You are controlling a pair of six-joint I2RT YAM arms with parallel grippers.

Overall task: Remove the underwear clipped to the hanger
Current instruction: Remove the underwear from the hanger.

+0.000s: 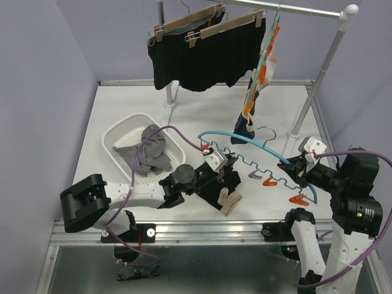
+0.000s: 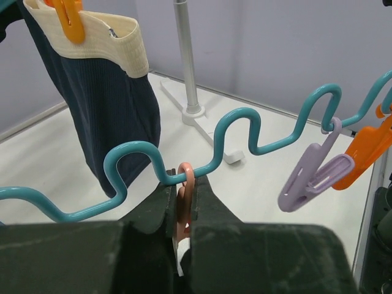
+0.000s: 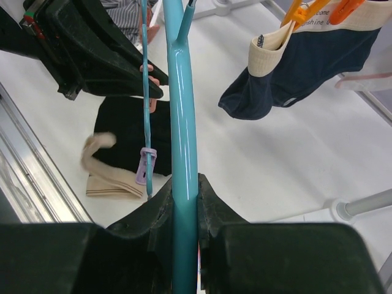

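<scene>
The left gripper (image 2: 184,202) is clamped on a salmon-pink plastic clip (image 2: 187,174) that hangs from the wavy teal wire hanger (image 2: 245,122). The right gripper (image 3: 184,193) is closed around that hanger's thick bar. Navy ribbed underwear with a cream waistband (image 2: 116,110) hangs beyond the left jaws, up and to their left. A black pair with a beige band (image 3: 131,122) lies on the white table (image 3: 275,159) beneath the left jaws.

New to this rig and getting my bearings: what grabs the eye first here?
A wavy teal hanger spans mid-table between both arms: the right gripper clamps its bar, the left gripper pinches a pink clip on it. Behind, two black shorts hang from the rail; a white basket at left holds grey-striped cloth.
</scene>
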